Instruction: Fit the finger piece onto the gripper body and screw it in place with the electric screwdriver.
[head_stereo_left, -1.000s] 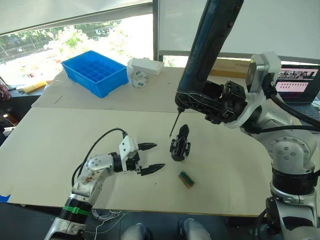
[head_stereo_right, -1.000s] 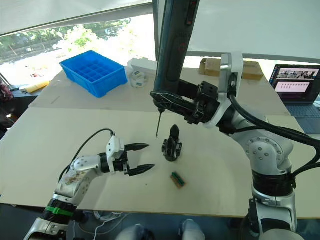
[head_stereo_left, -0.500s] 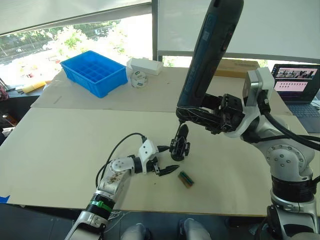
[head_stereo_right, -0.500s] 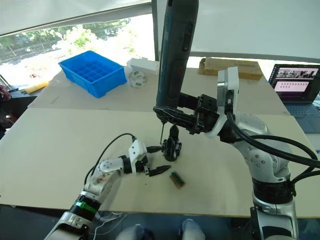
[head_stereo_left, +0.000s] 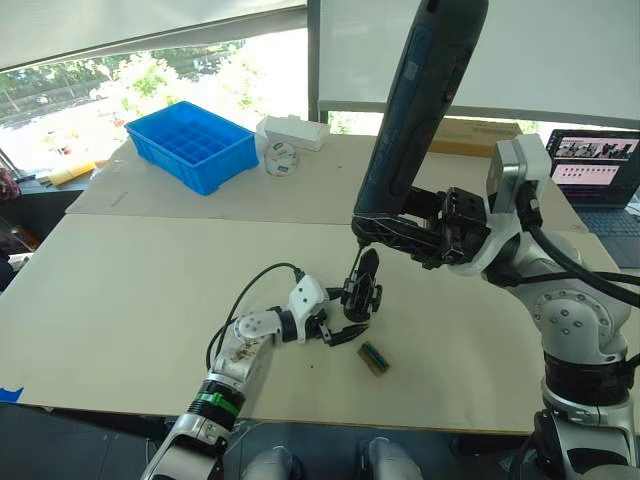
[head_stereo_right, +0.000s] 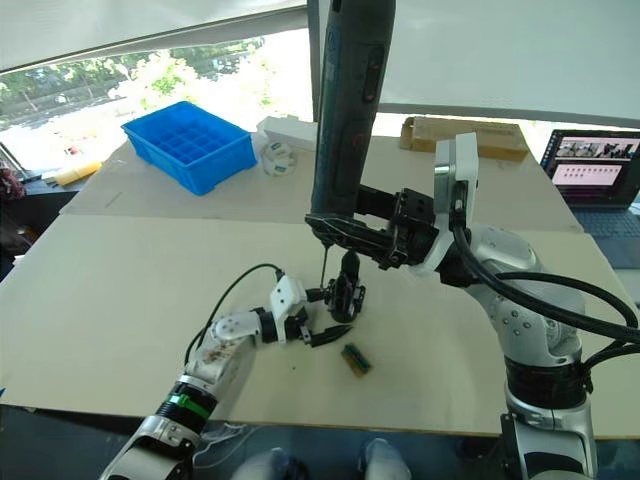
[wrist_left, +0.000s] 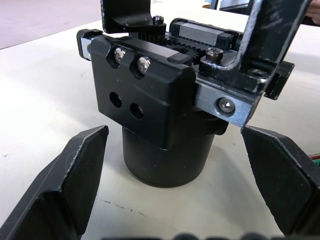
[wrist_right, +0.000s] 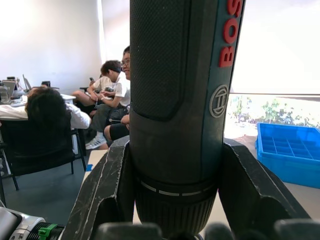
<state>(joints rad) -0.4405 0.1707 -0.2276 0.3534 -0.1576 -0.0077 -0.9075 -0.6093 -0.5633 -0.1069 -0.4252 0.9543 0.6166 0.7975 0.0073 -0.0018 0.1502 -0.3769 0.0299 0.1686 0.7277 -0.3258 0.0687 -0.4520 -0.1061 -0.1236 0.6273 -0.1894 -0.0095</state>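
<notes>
The gripper body (head_stereo_left: 360, 297) stands near the middle of the table, a black block on a round base (wrist_left: 165, 160). A pointed black finger (head_stereo_left: 367, 264) rises from it; I cannot tell the finger piece apart from it. My left gripper (head_stereo_left: 350, 313) is open, with one finger (wrist_left: 75, 175) on each side of the round base, not touching. My right gripper (head_stereo_left: 425, 225) is shut on the electric screwdriver (head_stereo_left: 420, 100), held upright above the body. Its thin bit (head_stereo_left: 354, 262) points down beside the pointed finger.
A small green-and-brown block (head_stereo_left: 373, 358) lies just in front of the body. At the back left stand a blue tray (head_stereo_left: 190, 145), a white box (head_stereo_left: 292, 130) and a tape roll (head_stereo_left: 281, 157). A laptop (head_stereo_left: 590, 165) sits at the back right. Seated people (wrist_right: 107, 95) appear in the right wrist view.
My left gripper has reached forward to the right and now straddles the body's base. The screwdriver came down and toward the body a second ago and has since held nearly still.
</notes>
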